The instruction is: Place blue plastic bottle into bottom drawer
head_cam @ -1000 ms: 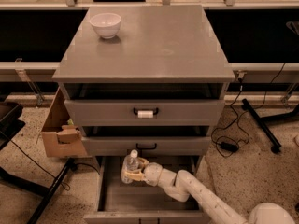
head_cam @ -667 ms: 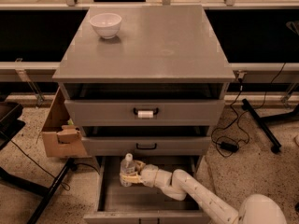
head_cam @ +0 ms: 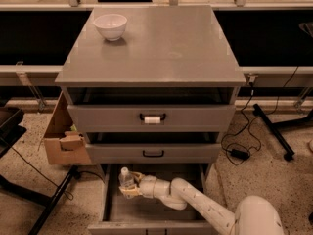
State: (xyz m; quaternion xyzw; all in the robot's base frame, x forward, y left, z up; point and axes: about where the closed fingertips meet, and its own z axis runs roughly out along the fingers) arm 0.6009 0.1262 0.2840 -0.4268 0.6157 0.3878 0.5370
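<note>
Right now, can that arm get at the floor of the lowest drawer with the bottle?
Probably yes. The gripper, holding the bottle, is inside the open bottom drawer near its left back corner, and the bare floor beneath looks unobstructed.

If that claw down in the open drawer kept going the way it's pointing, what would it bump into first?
Probably the bottom drawer, at its left side wall. The gripper, holding the blue plastic bottle, points left inside it; depth is unclear.

Your gripper [head_cam: 129, 186] now sits farther left in the bottom drawer [head_cam: 146, 210] than a second ago, nearer its left wall, and the clasped blue plastic bottle [head_cam: 125, 176] moves left with it, slightly lower.
</note>
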